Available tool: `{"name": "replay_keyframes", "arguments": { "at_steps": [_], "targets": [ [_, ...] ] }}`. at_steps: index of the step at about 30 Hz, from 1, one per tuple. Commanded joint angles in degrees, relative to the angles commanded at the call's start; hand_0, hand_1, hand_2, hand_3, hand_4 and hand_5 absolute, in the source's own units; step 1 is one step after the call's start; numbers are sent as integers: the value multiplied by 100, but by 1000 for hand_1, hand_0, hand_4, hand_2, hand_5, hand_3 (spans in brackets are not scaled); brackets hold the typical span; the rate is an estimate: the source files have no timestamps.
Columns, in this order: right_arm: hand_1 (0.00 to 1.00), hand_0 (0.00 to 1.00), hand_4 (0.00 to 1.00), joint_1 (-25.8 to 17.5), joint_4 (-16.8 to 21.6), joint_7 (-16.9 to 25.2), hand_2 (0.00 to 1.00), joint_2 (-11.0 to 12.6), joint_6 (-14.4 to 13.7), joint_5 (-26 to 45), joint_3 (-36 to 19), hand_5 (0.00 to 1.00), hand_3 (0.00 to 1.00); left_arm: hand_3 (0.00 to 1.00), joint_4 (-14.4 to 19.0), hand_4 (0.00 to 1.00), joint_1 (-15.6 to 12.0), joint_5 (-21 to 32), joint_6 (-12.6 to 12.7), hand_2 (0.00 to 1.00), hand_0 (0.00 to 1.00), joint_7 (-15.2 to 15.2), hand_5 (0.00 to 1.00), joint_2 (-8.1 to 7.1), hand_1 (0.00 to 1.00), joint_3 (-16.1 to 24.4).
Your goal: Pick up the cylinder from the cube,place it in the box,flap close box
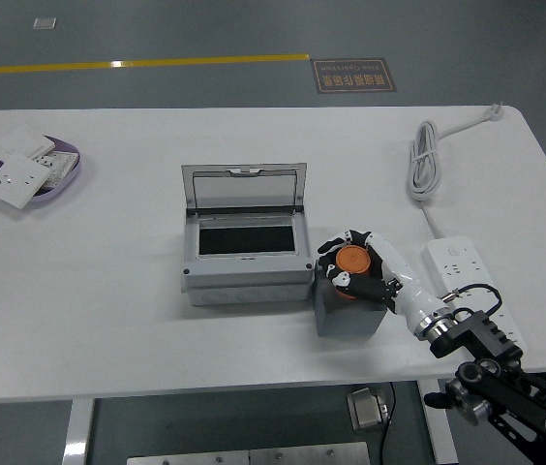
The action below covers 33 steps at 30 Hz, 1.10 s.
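An orange cylinder [353, 260] sits at the top of a grey cube [347, 312], right of the box. My right hand [355, 263] reaches in from the lower right, and its fingers [335, 246] are curled around the cylinder. The grey metal box [244, 281] stands at the table's middle with its lid [244, 188] raised at the back and a dark interior showing. My left arm is out of view.
A white power strip [467, 273] with a coiled white cable [425, 167] lies at the right. A purple dish [72, 167] with white switch plates [16, 181] sits at the far left.
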State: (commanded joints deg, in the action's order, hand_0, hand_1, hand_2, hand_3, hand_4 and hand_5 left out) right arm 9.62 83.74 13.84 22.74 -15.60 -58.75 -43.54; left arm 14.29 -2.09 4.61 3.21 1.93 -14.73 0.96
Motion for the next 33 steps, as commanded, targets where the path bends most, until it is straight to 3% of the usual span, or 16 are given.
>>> {"name": "replay_keyframes", "arguments": {
  "at_steps": [1,2,10,16,25,31,32,33],
  "targets": [
    [470,502,2,4,-4,4,411,-1,-5,3,6,2,372,598,0,706,1,-3,1,574,567,-1,203,0,614,5],
    [429,463,2,9,-10,11,395,-3,-11,5,11,2,288,600,1,708,1,-7,1,576,567,-1,202,-1,614,11],
    [420,456,2,237,34,26,385,-52,-103,-24,-59,2,273,600,-6,708,-15,66,1,576,567,-7,203,12,614,-59],
    [419,454,2,851,294,-290,383,-234,-261,-228,74,2,267,602,-9,708,-8,85,0,577,567,3,200,18,614,-93],
    [413,444,2,1911,23,-1288,374,-873,-545,-1200,908,2,241,602,-4,710,18,34,2,578,567,34,202,7,614,-46],
    [391,429,2,2548,-382,-2025,357,-1387,-618,-2144,1450,2,236,602,1,714,28,-75,5,578,567,81,210,-5,614,50],
    [312,263,2,2631,-457,-2132,327,-1465,-605,-2305,1522,2,232,603,2,717,33,-89,6,579,568,87,216,-7,615,62],
    [312,263,2,2691,-516,-2214,327,-1524,-590,-2439,1576,2,232,603,3,717,37,-99,6,579,568,92,216,-10,615,71]
  ]
}}
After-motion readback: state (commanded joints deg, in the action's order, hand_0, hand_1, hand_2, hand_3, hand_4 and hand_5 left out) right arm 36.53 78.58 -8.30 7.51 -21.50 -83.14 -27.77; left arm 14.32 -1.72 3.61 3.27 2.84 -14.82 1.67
